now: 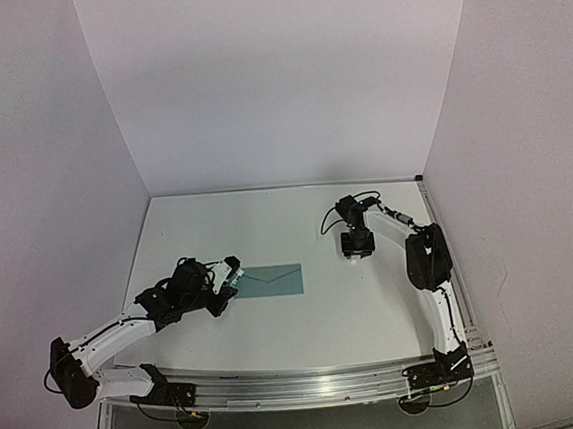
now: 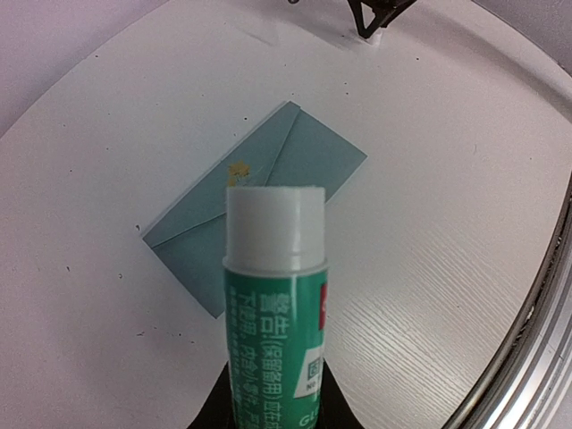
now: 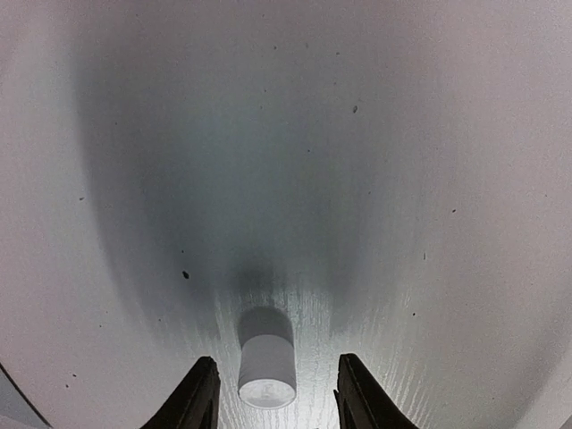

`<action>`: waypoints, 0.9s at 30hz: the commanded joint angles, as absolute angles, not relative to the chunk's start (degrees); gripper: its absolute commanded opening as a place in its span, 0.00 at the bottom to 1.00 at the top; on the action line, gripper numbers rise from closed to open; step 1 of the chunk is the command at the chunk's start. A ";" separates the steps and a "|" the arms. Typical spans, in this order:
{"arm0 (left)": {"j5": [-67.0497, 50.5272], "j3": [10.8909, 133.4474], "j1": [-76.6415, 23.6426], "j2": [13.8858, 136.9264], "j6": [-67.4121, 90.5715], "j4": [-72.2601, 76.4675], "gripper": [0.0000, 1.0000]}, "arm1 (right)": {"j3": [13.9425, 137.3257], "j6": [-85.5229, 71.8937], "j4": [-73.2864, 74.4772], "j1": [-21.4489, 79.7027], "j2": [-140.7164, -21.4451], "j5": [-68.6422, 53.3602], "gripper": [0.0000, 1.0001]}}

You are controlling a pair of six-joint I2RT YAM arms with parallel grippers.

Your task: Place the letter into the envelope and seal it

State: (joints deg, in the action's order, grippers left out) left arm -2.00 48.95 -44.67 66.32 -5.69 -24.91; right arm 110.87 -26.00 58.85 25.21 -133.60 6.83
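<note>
Teal envelope [image 1: 272, 280]: lies flat on the white table [image 1: 267, 226], left of centre in the top view, its triangular flap folded down; a small yellow speck [image 2: 238, 170] sits near the flap's point.
Left gripper [image 1: 228, 278]: clamped on a glue stick [image 2: 274, 286], right at the envelope's left end in the top view.
Glue stick: green label, white tip, filling the lower middle of the left wrist view with the tip over the envelope.
Right gripper [image 1: 358, 251]: right of centre, well apart from the envelope, pointing down, jaws parted.
Cap [image 3: 266, 366]: small, white, on the table between the right fingers [image 3: 197, 398], a gap on each side.
</note>
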 commanded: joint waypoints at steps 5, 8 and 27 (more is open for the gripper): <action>-2.87 49.14 -44.29 66.49 -6.19 -21.61 0.00 | 110.78 -25.79 60.27 25.46 -134.61 5.48 0.32; -2.22 49.18 -44.30 66.52 -7.40 -21.38 0.00 | 110.83 -25.76 60.23 25.47 -134.73 5.13 0.30; -7.77 50.54 -43.95 66.75 -10.97 -23.56 0.00 | 111.75 -23.43 59.84 25.53 -130.23 -3.13 0.00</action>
State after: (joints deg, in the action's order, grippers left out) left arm -3.56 48.95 -44.22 66.55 -8.68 -23.00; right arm 110.89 -25.43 59.24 25.18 -134.37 3.76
